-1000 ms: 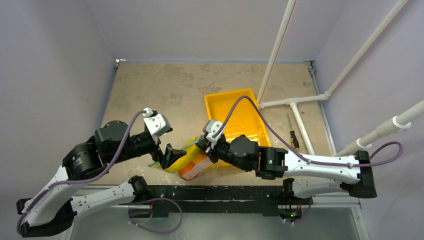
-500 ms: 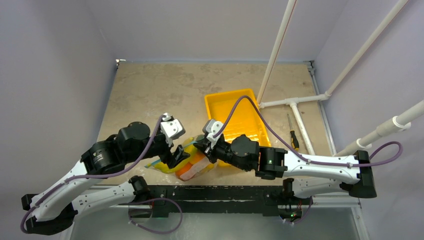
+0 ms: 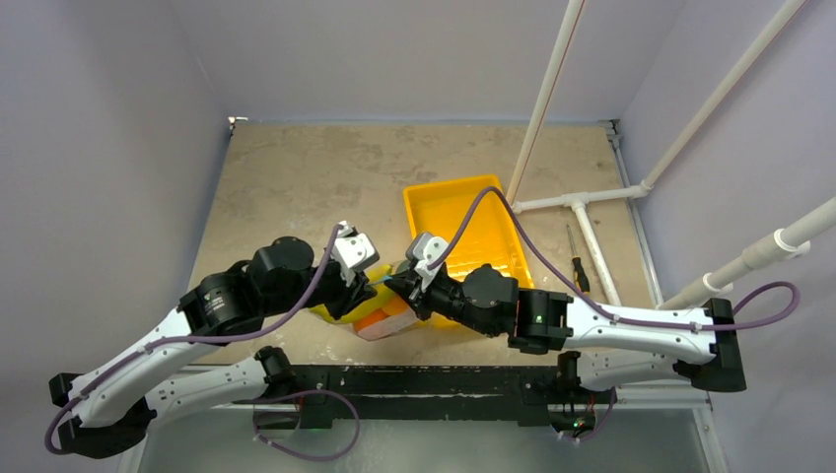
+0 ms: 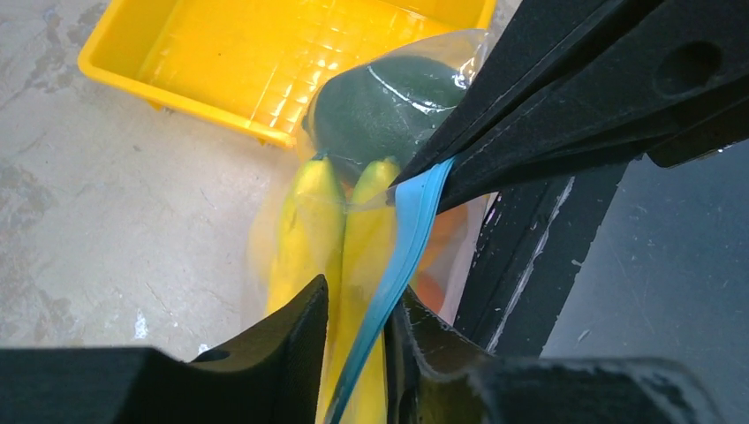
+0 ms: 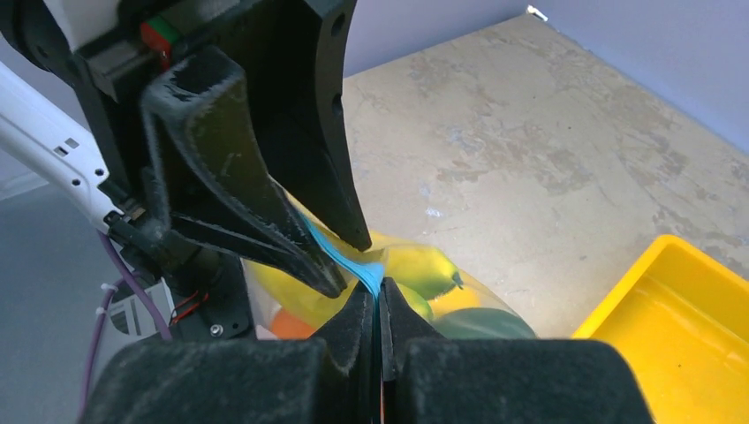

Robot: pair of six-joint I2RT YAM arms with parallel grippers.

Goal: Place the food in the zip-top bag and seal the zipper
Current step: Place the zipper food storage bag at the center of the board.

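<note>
Between the right gripper's (image 5: 380,302) closed fingertips: zipper (image 4: 406,230), pinched. Left gripper (image 4: 358,331) just beside, jaws slightly apart, straddling it. Food (image 4: 305,238) bagged below.

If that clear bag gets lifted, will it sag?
Probably: the thin bag clings around the bananas and green fruit. Likely bottom-heavy with them inside. Its glossy film may slip unless pinched at the blue strip.

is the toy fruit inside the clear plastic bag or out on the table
Inside. The glossy yellow, green and orange toy fruit shows through the film of the clear plastic bag.
</note>
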